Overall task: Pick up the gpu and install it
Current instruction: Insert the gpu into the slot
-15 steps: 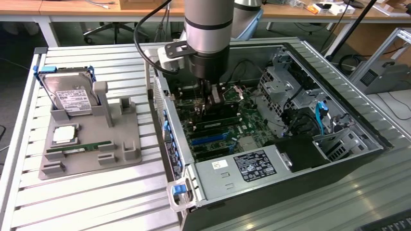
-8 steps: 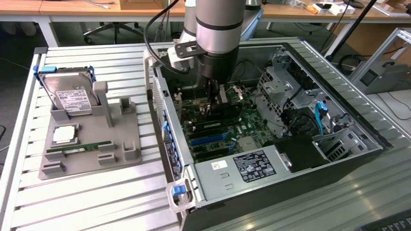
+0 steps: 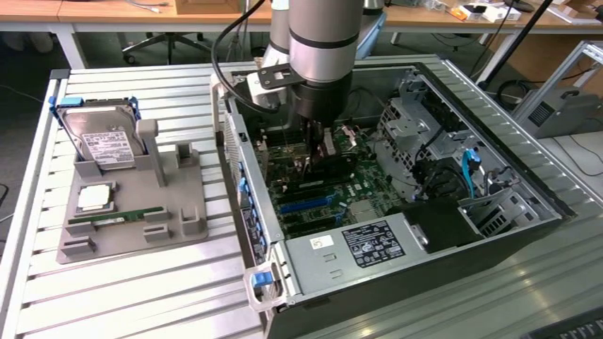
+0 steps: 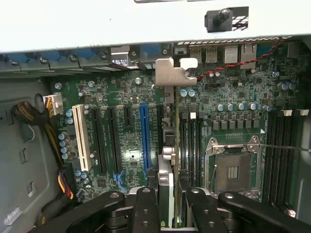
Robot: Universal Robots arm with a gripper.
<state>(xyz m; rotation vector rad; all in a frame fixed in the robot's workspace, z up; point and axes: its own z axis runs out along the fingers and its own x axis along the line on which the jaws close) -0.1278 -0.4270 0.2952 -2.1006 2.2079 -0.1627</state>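
arm [image 3: 320,49] inside open computer case [image 3: 490,169], gpu [image 3: 325,159] gripped

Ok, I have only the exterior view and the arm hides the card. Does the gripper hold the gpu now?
Observer: Yes. In the wrist view the gripper is closed on the gpu, which is seen edge-on.
Operator: Where is its metal end?
Observer: The silvery bracket is at the end away from the gripper, by the case wall.
Operator: Is the card over the blue slot?
Observer: No. It stands beside the blue slot, on the side toward the empty CPU socket.

the gpu [image 4: 167,160] stands on edge inside the computer case [image 3: 527,183], over the motherboard [image 4: 121,141].
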